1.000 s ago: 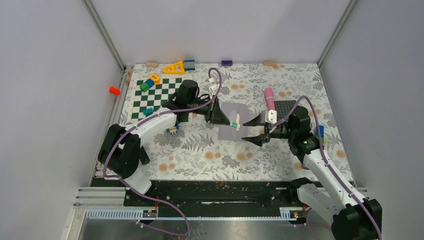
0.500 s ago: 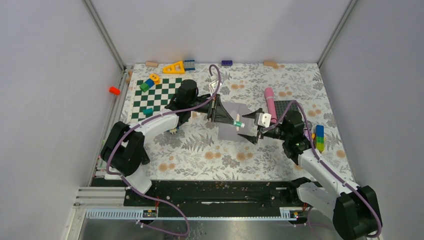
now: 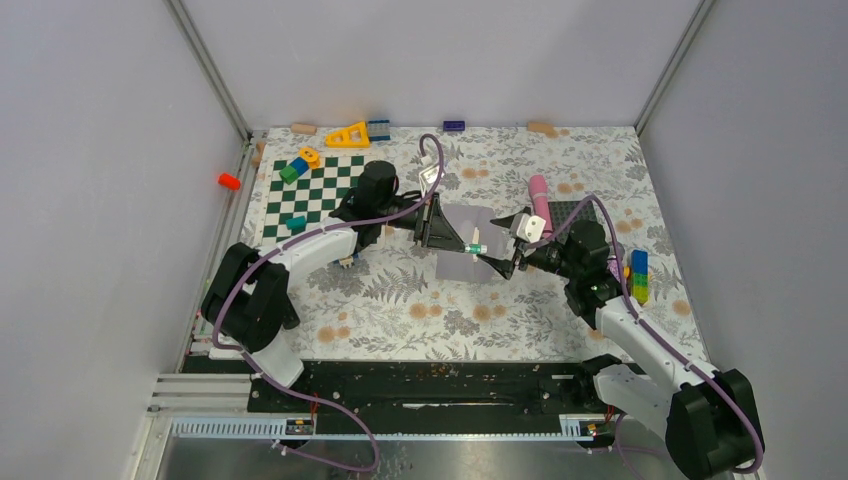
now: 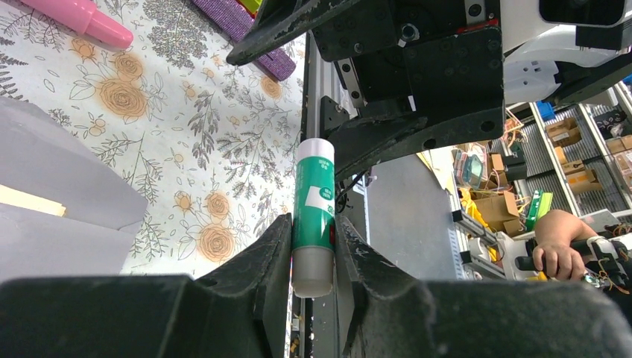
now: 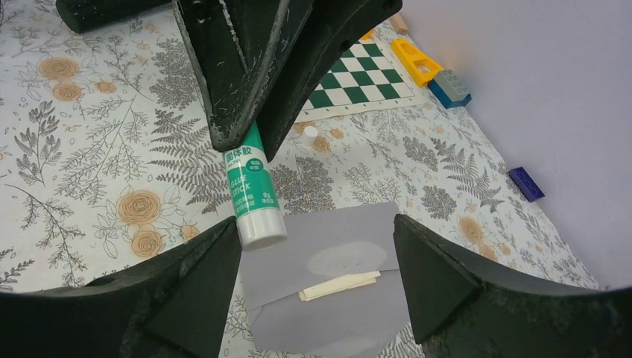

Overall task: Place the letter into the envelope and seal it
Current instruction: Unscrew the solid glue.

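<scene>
Right gripper [image 3: 500,244] comes closer now, with its jaws wide open by the glue stick [image 5: 252,195]. Left gripper [image 3: 463,243] pinches that glue stick over the grey envelope [image 3: 456,268].

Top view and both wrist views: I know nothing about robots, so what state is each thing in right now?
Envelope, lying flat, flap open, not sealed.
Letter, tucked inside, a cream edge showing at the mouth.
Glue stick, held off the table above the envelope.
Left gripper, shut on the glue stick.
Right gripper, open, fingers either side of the stick's free end.
</scene>
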